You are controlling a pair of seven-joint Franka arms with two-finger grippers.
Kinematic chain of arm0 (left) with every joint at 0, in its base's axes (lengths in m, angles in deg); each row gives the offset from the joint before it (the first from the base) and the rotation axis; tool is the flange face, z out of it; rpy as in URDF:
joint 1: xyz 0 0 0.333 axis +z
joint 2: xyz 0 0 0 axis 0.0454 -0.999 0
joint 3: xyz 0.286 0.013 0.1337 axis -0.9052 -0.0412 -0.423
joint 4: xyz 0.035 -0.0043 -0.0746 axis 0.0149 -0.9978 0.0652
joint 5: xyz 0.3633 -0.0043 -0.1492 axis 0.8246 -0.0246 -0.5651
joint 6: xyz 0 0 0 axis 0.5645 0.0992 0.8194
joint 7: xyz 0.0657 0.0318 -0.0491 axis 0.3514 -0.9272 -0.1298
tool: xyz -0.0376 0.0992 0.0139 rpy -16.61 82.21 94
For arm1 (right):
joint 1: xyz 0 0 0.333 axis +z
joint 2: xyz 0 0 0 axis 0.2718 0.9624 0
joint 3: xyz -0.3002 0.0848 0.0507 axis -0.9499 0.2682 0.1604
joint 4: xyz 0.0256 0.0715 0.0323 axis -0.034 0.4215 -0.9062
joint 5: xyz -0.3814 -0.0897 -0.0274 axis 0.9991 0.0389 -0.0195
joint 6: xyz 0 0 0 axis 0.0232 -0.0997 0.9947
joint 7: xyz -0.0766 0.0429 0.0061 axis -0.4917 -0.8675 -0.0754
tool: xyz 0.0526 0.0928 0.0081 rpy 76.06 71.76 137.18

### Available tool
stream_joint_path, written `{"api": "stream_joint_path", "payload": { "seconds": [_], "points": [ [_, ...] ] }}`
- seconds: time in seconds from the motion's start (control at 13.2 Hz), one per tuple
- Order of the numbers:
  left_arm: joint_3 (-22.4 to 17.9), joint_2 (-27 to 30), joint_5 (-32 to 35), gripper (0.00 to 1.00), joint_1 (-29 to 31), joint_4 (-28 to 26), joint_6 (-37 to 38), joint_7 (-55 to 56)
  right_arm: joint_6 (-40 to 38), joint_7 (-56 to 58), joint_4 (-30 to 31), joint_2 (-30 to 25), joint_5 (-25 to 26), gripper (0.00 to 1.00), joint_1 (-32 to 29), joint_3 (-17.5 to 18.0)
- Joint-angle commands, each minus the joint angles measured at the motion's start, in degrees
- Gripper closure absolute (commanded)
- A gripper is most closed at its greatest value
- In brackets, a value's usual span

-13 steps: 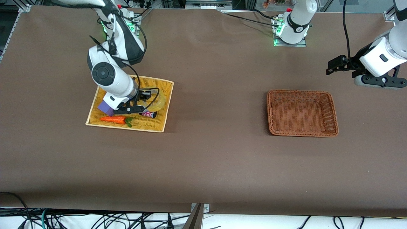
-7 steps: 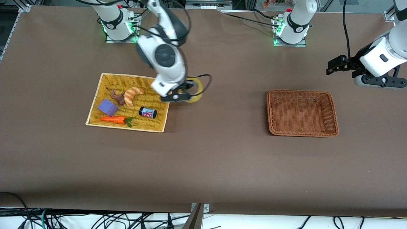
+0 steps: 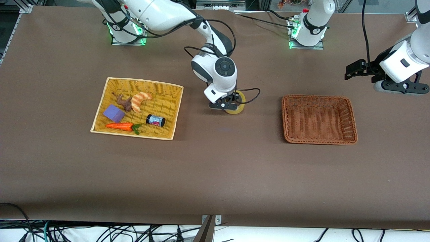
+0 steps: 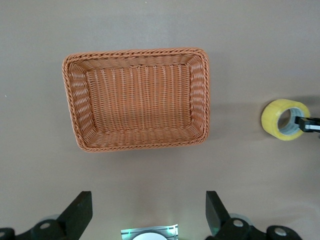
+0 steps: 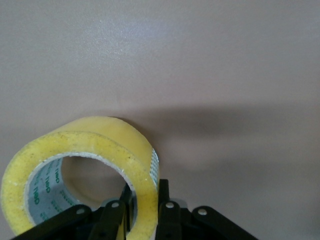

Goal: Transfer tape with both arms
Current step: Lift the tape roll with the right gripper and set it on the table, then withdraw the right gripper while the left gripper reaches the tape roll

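The tape (image 3: pixel 236 105) is a yellowish ring. My right gripper (image 3: pixel 231 102) is shut on its wall, one finger inside the hole and one outside, and holds it just above the bare table between the two baskets. The right wrist view shows the tape (image 5: pixel 85 165) pinched in the right gripper (image 5: pixel 145 210). The left wrist view shows the tape (image 4: pixel 285 119) beside the brown basket (image 4: pixel 137 100). My left gripper (image 3: pixel 352 70) is open and empty, waiting in the air at the left arm's end of the table; its fingers (image 4: pixel 80 212) frame bare table.
A yellow basket (image 3: pixel 168 134) toward the right arm's end holds a purple block (image 3: pixel 113 113), a carrot (image 3: pixel 119 126), a croissant (image 3: pixel 141 101), a brown piece (image 3: pixel 125 102) and a black jar (image 3: pixel 155 120). An empty brown basket (image 3: pixel 318 119) lies toward the left arm's end.
My right gripper lifted the tape out of the yellow basket and carried it toward the brown basket, to over the table's middle. The left arm stayed almost still.
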State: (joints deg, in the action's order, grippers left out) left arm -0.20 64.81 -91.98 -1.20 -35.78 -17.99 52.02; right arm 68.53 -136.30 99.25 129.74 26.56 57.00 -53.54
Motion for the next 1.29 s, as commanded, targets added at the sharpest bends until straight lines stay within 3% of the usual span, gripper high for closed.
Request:
{"api": "stream_joint_path", "payload": {
  "seconds": [0.0, 0.08, 0.15, 0.23, 0.38, 0.53, 0.61, 0.68, 0.83, 0.91, 1.06, 1.21],
  "points": [
    [0.2, -1.4, 1.3, 0.00, -0.2, 1.6, 0.2, -0.5, 0.5, -1.4, -2.4, 1.0, 0.8, 0.86, 0.4, -0.3],
    [0.1, -2.3, 1.6, 0.00, -0.1, 1.6, 0.2, -0.5, 0.4, -0.9, -2.5, 0.9, 0.7, 0.44, -0.1, -0.4],
    [0.0, -3.3, 1.8, 0.00, 0.0, 1.6, -0.1, -0.5, -0.4, -0.6, -2.8, 0.3, 0.6, 0.09, -0.6, -0.4],
    [0.0, -4.5, 2.4, 0.00, 0.3, 1.6, -1.3, -0.5, -2.8, -0.3, -3.4, -1.1, 0.5, 0.00, -1.2, -0.4],
    [0.0, -5.7, 2.8, 0.00, 0.5, 1.5, -3.4, -0.6, -10.0, 0.0, -5.5, -3.8, 0.7, 0.00, -3.3, -0.4],
    [0.1, -7.4, 5.1, 0.00, 0.0, 1.5, -6.4, -0.6, -14.4, 6.9, -5.0, -9.8, 0.1, 0.00, -6.8, -0.5],
    [0.2, -10.9, 6.5, 0.00, 0.3, 2.2, -7.5, -0.7, -18.7, 10.7, -4.5, -12.9, 0.1, 0.00, -9.0, -0.5],
    [0.2, -12.3, 6.7, 0.00, 0.3, 2.8, -7.6, -0.7, -20.6, 14.8, -3.0, -16.1, 0.0, 0.00, -11.2, -0.5],
    [0.4, -15.1, 5.8, 0.00, -1.7, 3.1, -8.4, 0.9, -20.4, 24.2, 5.9, -26.2, -1.4, 0.00, -16.9, -0.8],
    [0.4, -16.8, 5.5, 0.00, -3.0, 3.0, -11.0, 3.6, -20.9, 30.3, 10.6, -31.3, -5.4, 0.00, -20.0, -1.5],
    [3.4, -20.3, 1.3, 0.00, -4.3, 2.6, -14.7, 12.2, -24.7, 41.1, 17.0, -40.5, -10.0, 0.00, -21.2, -8.7],
    [9.1, -23.2, 1.1, 0.00, -4.2, 1.8, -19.5, 17.9, -32.0, 49.5, 17.2, -45.3, -13.3, 0.00, -21.7, -15.5]
  ]
}}
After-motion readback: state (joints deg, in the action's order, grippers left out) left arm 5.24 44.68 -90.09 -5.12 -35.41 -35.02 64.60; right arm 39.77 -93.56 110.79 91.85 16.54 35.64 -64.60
